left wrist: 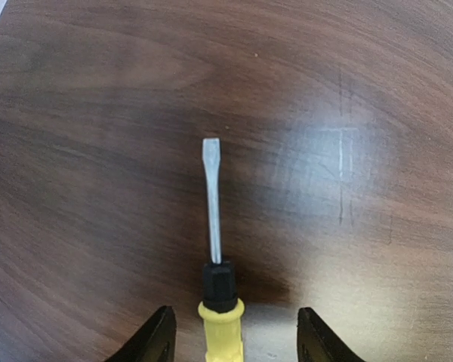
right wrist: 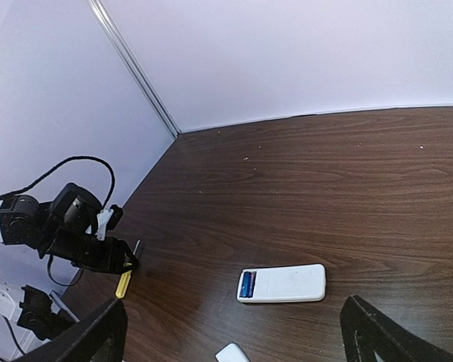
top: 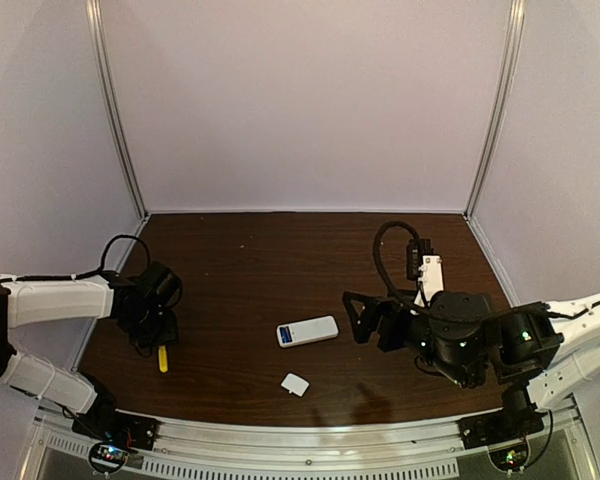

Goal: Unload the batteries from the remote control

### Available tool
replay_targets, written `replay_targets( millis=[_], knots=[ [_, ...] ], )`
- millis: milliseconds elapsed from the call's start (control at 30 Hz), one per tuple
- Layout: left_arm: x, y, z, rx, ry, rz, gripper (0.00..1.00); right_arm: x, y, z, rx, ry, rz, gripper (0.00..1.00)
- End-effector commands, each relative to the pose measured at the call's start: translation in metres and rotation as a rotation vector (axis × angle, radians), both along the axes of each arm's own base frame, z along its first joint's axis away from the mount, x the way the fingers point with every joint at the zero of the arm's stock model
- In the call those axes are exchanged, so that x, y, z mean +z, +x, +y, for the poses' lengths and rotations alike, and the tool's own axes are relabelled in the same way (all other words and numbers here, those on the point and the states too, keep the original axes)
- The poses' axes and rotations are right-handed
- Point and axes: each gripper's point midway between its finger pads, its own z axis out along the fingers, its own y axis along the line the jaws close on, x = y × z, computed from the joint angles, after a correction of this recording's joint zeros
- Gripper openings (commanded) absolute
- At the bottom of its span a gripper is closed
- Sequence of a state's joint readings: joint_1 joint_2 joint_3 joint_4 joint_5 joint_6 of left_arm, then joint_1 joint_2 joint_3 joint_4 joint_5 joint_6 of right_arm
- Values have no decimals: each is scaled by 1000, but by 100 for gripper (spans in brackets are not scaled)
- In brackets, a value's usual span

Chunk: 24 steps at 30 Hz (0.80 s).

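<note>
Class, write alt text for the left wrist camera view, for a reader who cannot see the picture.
A yellow-handled, flat-blade screwdriver lies on a dark wooden table, its blade pointing away from the camera. The left gripper stands open at the bottom edge, one black finger on each side of the handle, neither touching it.

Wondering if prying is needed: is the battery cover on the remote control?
No: the remote control shows an open compartment with the batteries exposed, and the white cover lies apart from it.
</note>
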State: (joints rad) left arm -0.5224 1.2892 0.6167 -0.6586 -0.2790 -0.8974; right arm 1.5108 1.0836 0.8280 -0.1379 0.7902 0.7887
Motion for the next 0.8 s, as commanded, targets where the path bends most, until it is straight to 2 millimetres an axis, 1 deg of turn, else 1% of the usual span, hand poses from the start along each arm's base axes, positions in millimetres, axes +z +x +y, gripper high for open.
replay_targets(
  millis=[0,167,333,600,767],
  knots=[
    [-4,9,-3,-25,-7,-12,56,7,-2,-2,8,12,-10,100],
    [-13,6,7,0,25,16,52,7,-2,-2,13,12,-12,100],
    [-18,7,7,2,9,10,49,7,-2,-1,17,13,-14,100],
    [-23,7,5,-3,-4,21,28,7,-2,-2,15,12,-16,100],
    [-19,9,1,-10,-33,6,16,7,-2,-2,13,12,-17,100]
  ],
)
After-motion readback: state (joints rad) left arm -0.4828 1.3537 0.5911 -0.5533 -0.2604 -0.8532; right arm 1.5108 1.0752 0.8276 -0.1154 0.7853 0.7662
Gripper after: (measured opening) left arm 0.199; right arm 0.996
